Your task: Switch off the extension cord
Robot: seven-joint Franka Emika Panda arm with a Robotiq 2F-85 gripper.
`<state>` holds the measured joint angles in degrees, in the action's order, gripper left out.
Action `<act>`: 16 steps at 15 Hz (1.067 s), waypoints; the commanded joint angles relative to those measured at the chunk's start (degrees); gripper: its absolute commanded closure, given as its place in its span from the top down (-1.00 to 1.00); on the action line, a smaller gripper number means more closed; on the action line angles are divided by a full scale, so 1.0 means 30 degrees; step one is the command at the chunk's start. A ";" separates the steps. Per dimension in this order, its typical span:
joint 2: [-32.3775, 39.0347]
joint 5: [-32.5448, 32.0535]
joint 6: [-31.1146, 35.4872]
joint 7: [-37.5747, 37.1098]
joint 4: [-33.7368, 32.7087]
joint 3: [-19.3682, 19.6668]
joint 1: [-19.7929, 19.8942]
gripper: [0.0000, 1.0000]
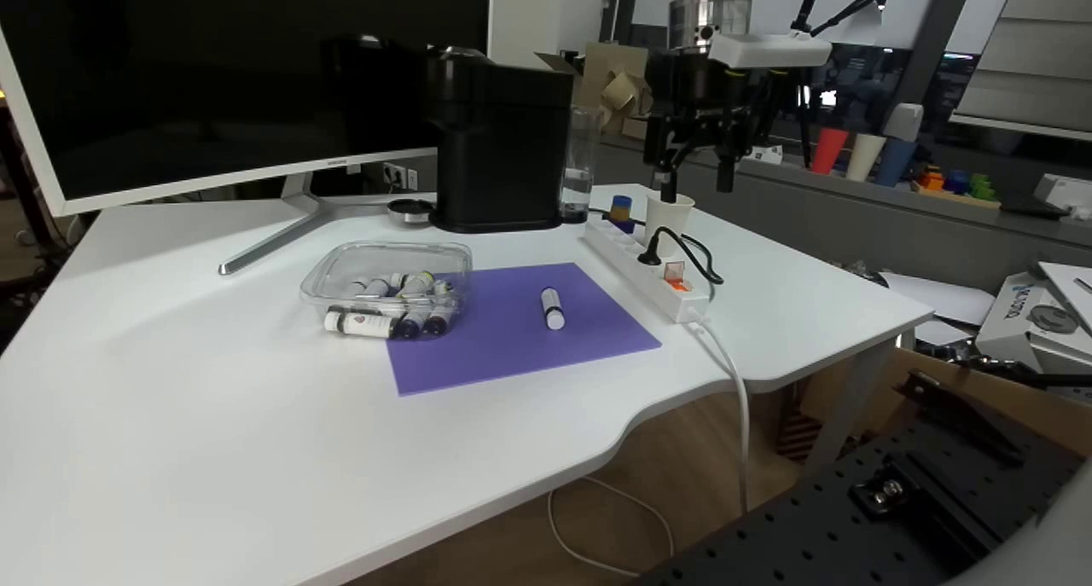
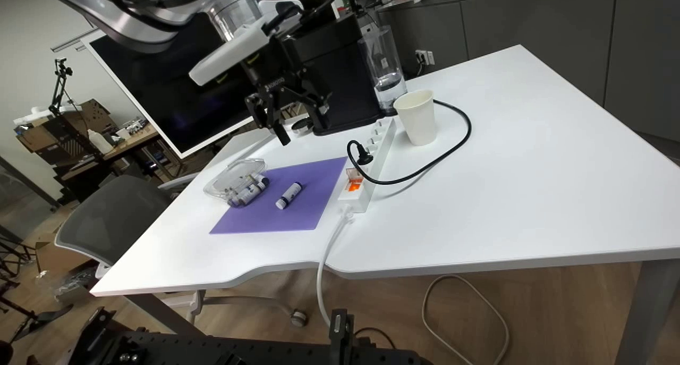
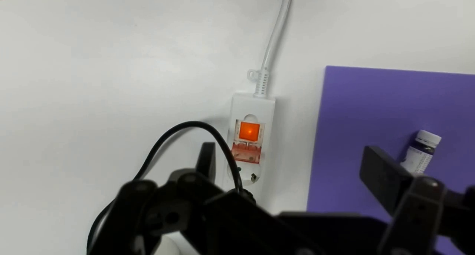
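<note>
The extension cord, a white power strip, lies on the table in both exterior views (image 1: 630,263) (image 2: 378,166) and the wrist view (image 3: 252,105). Its orange switch (image 3: 249,131) shows a bright spot in the wrist view; the reddish clear cover (image 3: 246,153) is flipped open. A black plug (image 2: 365,156) sits in a socket, its black cord (image 2: 414,175) looping beside the strip. A white cable (image 3: 277,32) leaves the switch end. My gripper (image 1: 697,181) is open and empty above the table, also in the wrist view (image 3: 293,169). Its left finger appears near the plug, which it partly hides.
A white paper cup (image 2: 417,118) stands beside the strip. A purple sheet (image 1: 503,347) bears a small white cylinder (image 1: 553,309) and part of a clear tub (image 1: 388,270) of similar ones. A black machine (image 1: 503,142) and a tall clear vessel (image 2: 383,67) stand at the back.
</note>
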<state>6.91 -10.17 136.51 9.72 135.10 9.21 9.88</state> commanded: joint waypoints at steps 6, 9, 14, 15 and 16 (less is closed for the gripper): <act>0.2900 0.0615 0.1425 0.0481 -0.0897 0.0168 0.0481 -0.23; 0.3808 0.0481 0.2467 0.0856 -0.1135 0.0132 0.0676 -0.66; 0.5030 0.0614 0.4003 0.1243 -0.1473 0.0020 0.0944 -1.00; 0.5214 0.0639 0.4387 0.1295 -0.1523 -0.0006 0.0994 -1.00; 0.5408 0.0639 0.4758 0.1343 -0.1583 -0.0031 0.1035 -1.00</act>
<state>21.22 -8.95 148.73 12.50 132.02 9.53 12.04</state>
